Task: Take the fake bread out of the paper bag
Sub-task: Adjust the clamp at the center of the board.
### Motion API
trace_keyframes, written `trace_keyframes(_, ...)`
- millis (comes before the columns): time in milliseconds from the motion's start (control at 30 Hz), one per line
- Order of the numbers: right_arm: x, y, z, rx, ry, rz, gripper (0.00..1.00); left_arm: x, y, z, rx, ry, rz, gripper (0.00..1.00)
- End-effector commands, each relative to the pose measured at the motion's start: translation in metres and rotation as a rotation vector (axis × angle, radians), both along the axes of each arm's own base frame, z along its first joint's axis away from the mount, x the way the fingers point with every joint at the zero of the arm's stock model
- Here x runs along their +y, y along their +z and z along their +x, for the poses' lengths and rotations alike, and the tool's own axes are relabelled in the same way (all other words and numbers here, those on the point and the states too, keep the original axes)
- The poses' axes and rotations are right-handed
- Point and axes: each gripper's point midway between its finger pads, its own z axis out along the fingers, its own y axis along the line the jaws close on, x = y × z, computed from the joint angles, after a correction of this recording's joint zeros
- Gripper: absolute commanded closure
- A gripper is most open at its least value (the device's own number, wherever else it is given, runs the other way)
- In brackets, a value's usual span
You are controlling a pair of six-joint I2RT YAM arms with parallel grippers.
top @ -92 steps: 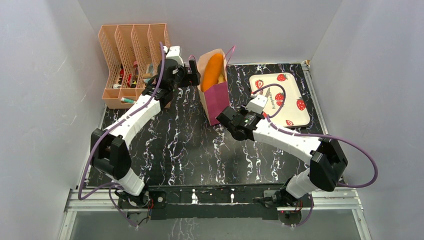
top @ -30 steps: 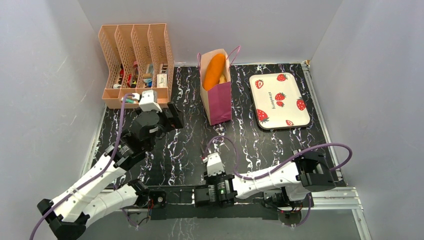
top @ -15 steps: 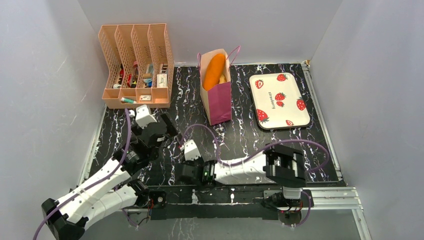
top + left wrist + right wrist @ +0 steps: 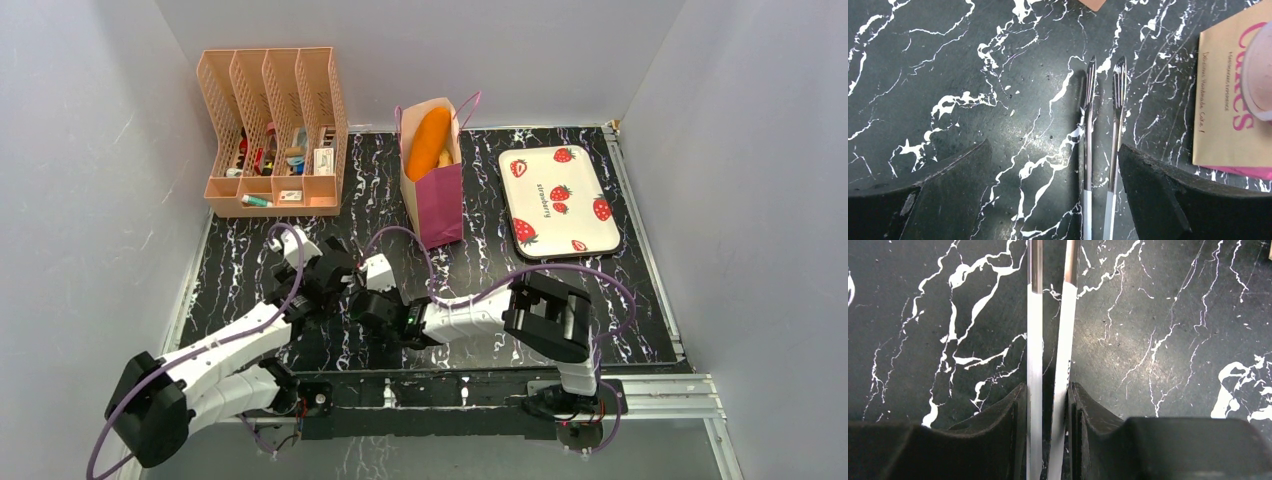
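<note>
**Bread in the bag, both grippers low at the near edge**

From the top camera I see the paper bag [image 4: 432,195] standing upright at the back of the black marble table [image 4: 230,250], between the peach file rack [image 4: 272,128] and the strawberry tray [image 4: 556,201]; the fake bread [image 4: 429,141] sits inside it, its orange top poking out of the mouth. Both arms are folded in close to their bases; the left gripper [image 4: 338,262] and the right gripper [image 4: 358,300] are just beside each other, well apart from the bag. From this height I can't make out the jaws, or whether the two grippers touch.

On the left wrist camera my black fingers [image 4: 948,175] stand wide apart with nothing between the pads; a pair of metal tongs [image 4: 1104,125] with white handles runs up the gap nearer the right finger, tips pointing away over the marble. The bag's tan side with pink lettering shows at the right edge; a blurred pinkish shape overlaps it, probably a handle.

On the right wrist camera the fingers [image 4: 1008,415] are drawn in narrow, one pressed against each white handle of the tongs, holding them; the metal blades run on out of the top of the view.
</note>
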Motion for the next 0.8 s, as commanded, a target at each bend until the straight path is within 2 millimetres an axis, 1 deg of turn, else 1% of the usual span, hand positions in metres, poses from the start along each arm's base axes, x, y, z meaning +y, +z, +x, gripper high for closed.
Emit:
trace_keyframes(0, 0.012, 0.023, 0.008, -0.049, 0.016, 0.093, 0.53, -0.001, -0.003, 0.014, -0.037, 0.049, -0.081, 0.02)
trace_keyframes(33, 0.012, 0.024, 0.008, -0.053, 0.023, 0.097, 0.45, -0.002, -0.004, 0.016, -0.037, 0.049, -0.09, 0.02)
trace_keyframes(133, 0.009, 0.032, 0.009, -0.066, 0.033, 0.118, 0.35, -0.001, -0.007, 0.02, -0.032, 0.049, -0.107, 0.02)
trace_keyframes(333, 0.002, 0.048, 0.016, -0.101, 0.007, 0.131, 0.29, -0.003, -0.013, 0.027, -0.019, 0.048, -0.126, 0.02)
trace_keyframes(433, 0.0, 0.064, 0.022, -0.129, -0.004, 0.15, 0.3, -0.005, -0.017, 0.032, -0.012, 0.046, -0.128, 0.05)
trace_keyframes(500, 0.0, 0.073, 0.026, -0.147, -0.005, 0.163, 0.32, -0.004, -0.021, 0.034, 0.0, 0.049, -0.125, 0.08)
trace_keyframes(567, -0.001, 0.076, 0.032, -0.155, -0.016, 0.171, 0.36, -0.005, -0.023, 0.036, 0.005, 0.047, -0.133, 0.12)
trace_keyframes(667, -0.006, 0.07, 0.046, -0.148, -0.052, 0.154, 0.42, -0.006, -0.03, 0.038, 0.018, 0.045, -0.141, 0.2)
trace_keyframes(767, -0.007, 0.062, 0.054, -0.142, -0.071, 0.138, 0.48, -0.007, -0.037, 0.04, 0.038, 0.047, -0.144, 0.25)
